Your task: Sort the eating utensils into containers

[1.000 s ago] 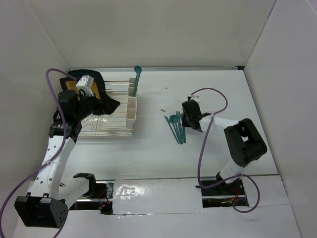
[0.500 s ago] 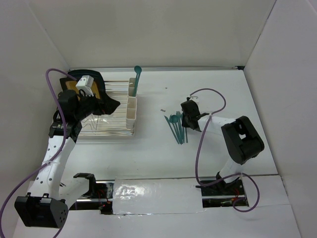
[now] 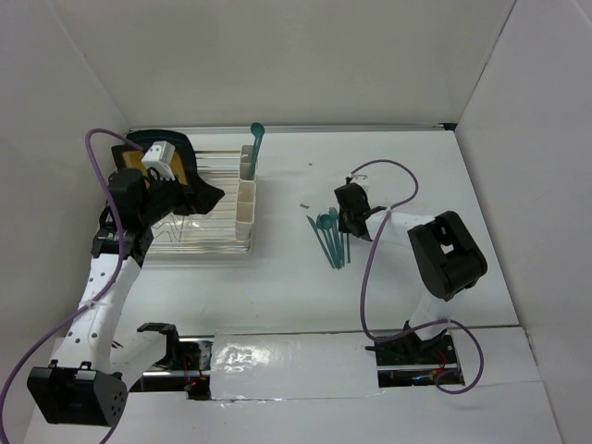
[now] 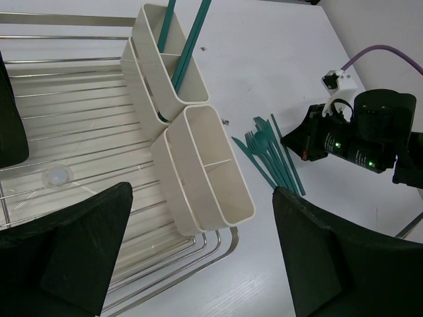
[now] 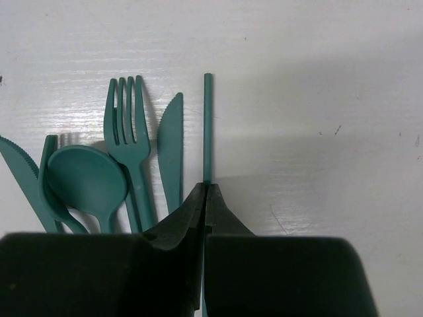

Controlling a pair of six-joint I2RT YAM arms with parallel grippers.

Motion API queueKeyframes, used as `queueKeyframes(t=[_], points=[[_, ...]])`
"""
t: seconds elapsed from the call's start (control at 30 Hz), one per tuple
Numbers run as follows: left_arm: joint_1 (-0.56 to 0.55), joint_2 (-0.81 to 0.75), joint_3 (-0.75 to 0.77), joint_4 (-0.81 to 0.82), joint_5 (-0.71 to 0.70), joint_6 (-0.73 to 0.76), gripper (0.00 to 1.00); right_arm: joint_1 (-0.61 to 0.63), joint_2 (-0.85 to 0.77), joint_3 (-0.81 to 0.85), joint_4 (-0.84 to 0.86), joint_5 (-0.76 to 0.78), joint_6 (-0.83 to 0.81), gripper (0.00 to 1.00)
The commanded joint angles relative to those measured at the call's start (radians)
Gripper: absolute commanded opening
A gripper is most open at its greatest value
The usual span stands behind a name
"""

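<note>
eating utensils (image 5: 86, 178): plain teal-green
thin utensil (image 5: 207, 125): same teal-green
containers (image 4: 205, 172): cream-white, unpatterned
dish rack (image 4: 66, 125): silvery parallel wires
plate (image 3: 131, 157): dark rim, orange-yellow centre
table (image 3: 296, 277): white, faint grain
cables (image 3: 368, 277): purple
right gripper (image 5: 205, 198): black
left gripper (image 4: 198, 221): black

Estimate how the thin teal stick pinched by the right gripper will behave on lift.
Probably light: the thin teal stick is far slimmer than the fork nearby. May flex or droop, since the right gripper pinches it with a long end free. Narrow and smooth-looking, so it could twist or slip.
</note>
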Motion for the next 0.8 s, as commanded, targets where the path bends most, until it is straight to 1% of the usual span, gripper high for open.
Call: queueKeyframes(t=[0.0, 0.1, 0.13, 0.17, 0.2, 0.23, 0.27, 0.3, 0.4, 0.43, 0.53, 0.6, 0.63, 0.67, 0.73, 0.77], points=[[0.005, -0.031, -0.006, 0.053, 0.016, 0.013, 1.0, -0.019, 0.001, 0.055, -0.057, -0.003, -0.042, 0.0], [0.003, -0.036, -0.009, 0.054, 0.01, 0.014, 1.0, -0.047, -0.102, 0.082, -0.01, -0.144, -0.078, 0.0], [0.003, -0.036, -0.008, 0.056, 0.003, 0.017, 1.0, -0.056, -0.179, 0.082, 0.036, -0.182, -0.088, 0.0], [0.003, -0.039, -0.008, 0.054, 0.002, 0.016, 1.0, -0.055, -0.215, 0.114, 0.064, -0.25, -0.088, 0.0], [0.003, -0.036, -0.008, 0.054, 0.002, 0.017, 1.0, -0.062, -0.246, 0.133, 0.09, -0.282, -0.096, 0.0], [0.003, -0.029, -0.008, 0.051, 0.002, 0.017, 1.0, -0.068, -0.29, 0.188, 0.133, -0.334, -0.098, 0.0], [0.003, -0.025, -0.002, 0.051, 0.003, 0.02, 1.0, -0.067, -0.3, 0.188, 0.148, -0.365, -0.096, 0.0], [0.002, -0.025, -0.002, 0.048, -0.001, 0.019, 1.0, -0.065, -0.304, 0.264, 0.162, -0.393, -0.093, 0.0], [0.003, -0.016, 0.004, 0.047, 0.003, 0.02, 1.0, -0.062, -0.289, 0.39, 0.257, -0.514, -0.052, 0.0], [0.003, -0.013, 0.006, 0.045, 0.005, 0.022, 1.0, -0.056, -0.281, 0.404, 0.3, -0.534, -0.017, 0.0], [0.003, -0.016, 0.003, 0.047, -0.003, 0.022, 1.0, -0.015, -0.274, 0.414, 0.569, -0.546, 0.019, 0.0], [0.003, -0.018, 0.004, 0.045, -0.006, 0.023, 1.0, 0.016, -0.26, 0.377, 0.68, -0.496, -0.007, 0.0], [0.003, -0.018, 0.004, 0.048, -0.004, 0.022, 1.0, 0.031, -0.251, 0.36, 0.743, -0.496, -0.018, 0.0], [0.003, -0.016, 0.003, 0.051, 0.012, 0.02, 1.0, 0.089, -0.217, 0.336, 0.894, -0.484, -0.045, 0.0], [0.003, -0.01, 0.003, 0.053, 0.02, 0.023, 1.0, 0.088, -0.2, 0.335, 0.92, -0.474, -0.051, 0.0], [0.003, -0.007, 0.01, 0.05, 0.017, 0.023, 1.0, 0.131, -0.144, 0.345, 0.978, -0.474, -0.056, 0.0]])
